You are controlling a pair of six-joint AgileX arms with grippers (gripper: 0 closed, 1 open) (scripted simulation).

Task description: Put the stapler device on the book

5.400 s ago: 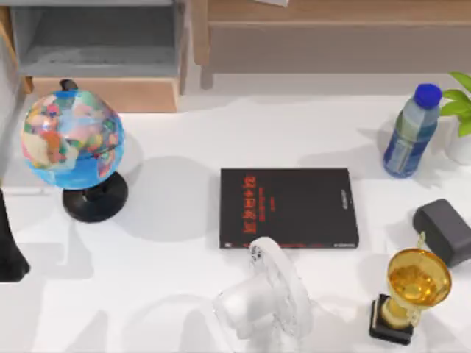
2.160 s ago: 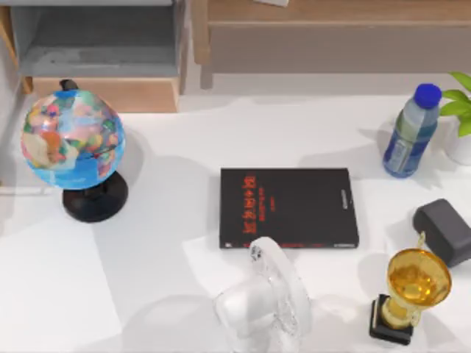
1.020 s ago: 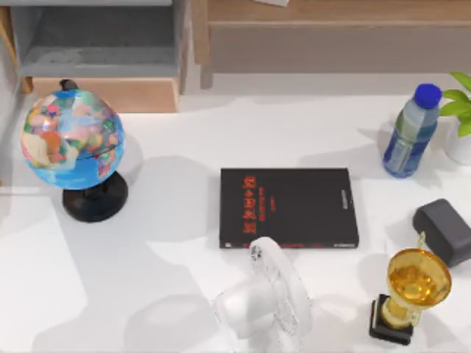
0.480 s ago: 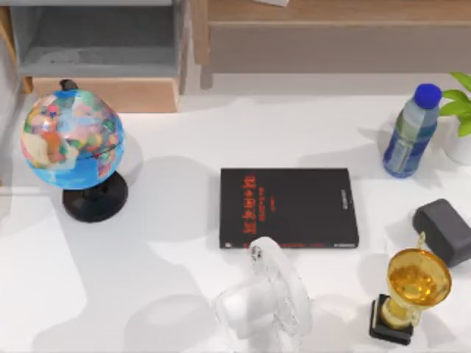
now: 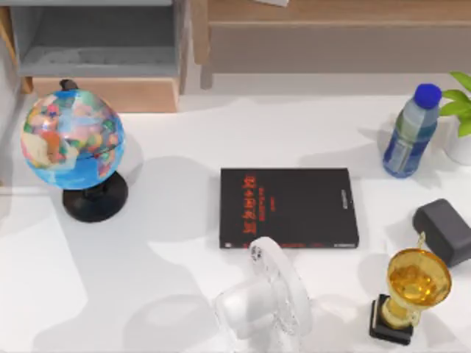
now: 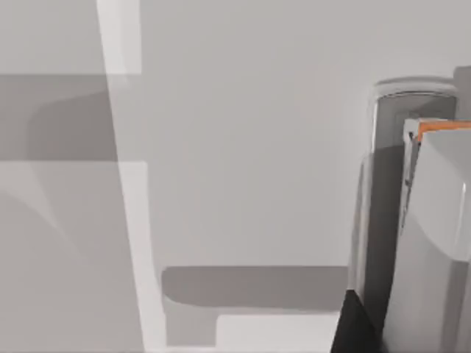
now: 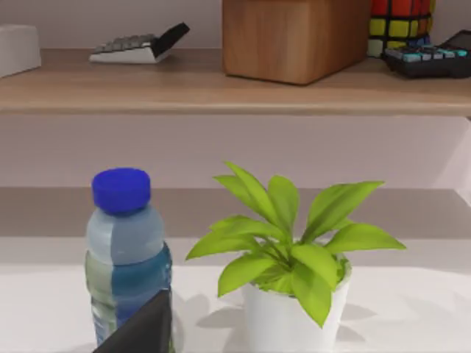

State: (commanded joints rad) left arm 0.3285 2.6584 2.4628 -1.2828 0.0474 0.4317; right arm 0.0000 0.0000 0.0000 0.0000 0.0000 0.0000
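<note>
While how far either end effector is open cannot be told, the right wrist view faces a bottle (image 7: 126, 261) and a plant (image 7: 291, 243) below a shelf (image 7: 221, 81). From above, the book (image 5: 288, 208) lies flat at mid-bench (image 5: 169, 279), cover up. A white fan (image 5: 266, 298) stands at its near edge. A globe (image 5: 72, 140) stands well to the left, with a trophy (image 5: 413, 290) and a dark block (image 5: 444, 230) to the right. Where the stapler lies I cannot tell.
</note>
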